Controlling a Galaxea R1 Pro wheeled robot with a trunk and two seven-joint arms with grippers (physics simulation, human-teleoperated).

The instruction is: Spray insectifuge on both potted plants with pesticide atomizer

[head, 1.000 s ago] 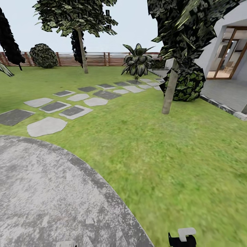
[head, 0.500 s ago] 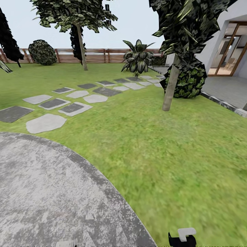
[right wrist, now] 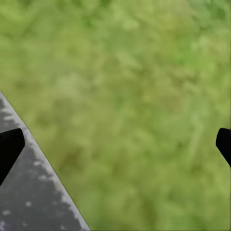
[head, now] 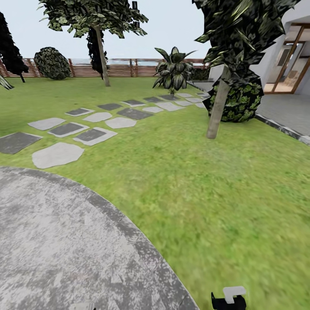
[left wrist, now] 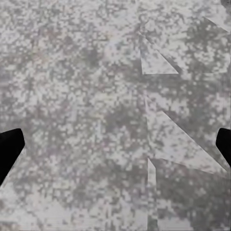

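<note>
The garden lawn [head: 206,181] spreads ahead, with the round grey patio [head: 56,241] under me at the near left. The pesticide atomizer and the potted plants are out of view. My left gripper [left wrist: 115,149] hangs open over the gravelly patio surface [left wrist: 96,96], its dark fingertips [left wrist: 8,147] far apart with nothing between them. My right gripper [right wrist: 115,144] is open too, above grass [right wrist: 134,96] at the patio's edge [right wrist: 33,192]. Part of the right arm [head: 228,298] shows at the bottom of the head view.
Grey stepping slabs [head: 90,135] run from the patio toward the far right. A tree trunk [head: 216,113] with a round shrub [head: 239,101] behind it stands right of centre. A trunked palm [head: 173,71], another tree [head: 101,51], the wooden fence [head: 125,69] and the house terrace [head: 286,110] lie beyond.
The whole head view has shifted a little, so the camera has moved: the near tree and shrub sit further right and the fence higher. Both arms hold the same place in the view.
</note>
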